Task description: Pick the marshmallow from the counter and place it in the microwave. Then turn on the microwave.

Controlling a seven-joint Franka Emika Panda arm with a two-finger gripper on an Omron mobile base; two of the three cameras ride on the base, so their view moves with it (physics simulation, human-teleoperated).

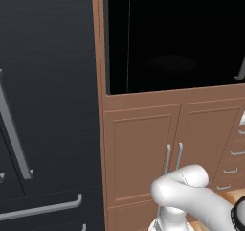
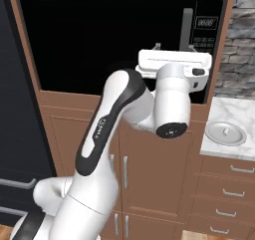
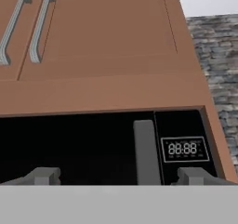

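Observation:
The microwave (image 2: pixel 114 45) is a black box set in brown wood cabinetry, its front dark. Its grey vertical handle (image 2: pixel 188 27) stands beside the keypad and lit display (image 2: pixel 205 21). My gripper (image 2: pixel 173 52) is raised in front of the microwave's right part, just below the handle and keypad. In the hand view my gripper (image 3: pixel 119 176) is open, its fingertips (image 3: pixel 44 175) set wide apart with nothing between them, facing the handle (image 3: pixel 145 151) and the display (image 3: pixel 184 148). The marshmallow is out of view. The marble counter (image 2: pixel 244 115) lies at the right.
A round grey object (image 2: pixel 226 133) rests on the counter. The black fridge (image 1: pixel 45 105) with long grey handles stands left of the microwave. Wooden cabinet doors (image 1: pixel 143 148) and drawers (image 2: pixel 224 194) lie below. A grey stone wall (image 2: pixel 241 40) rises behind the counter.

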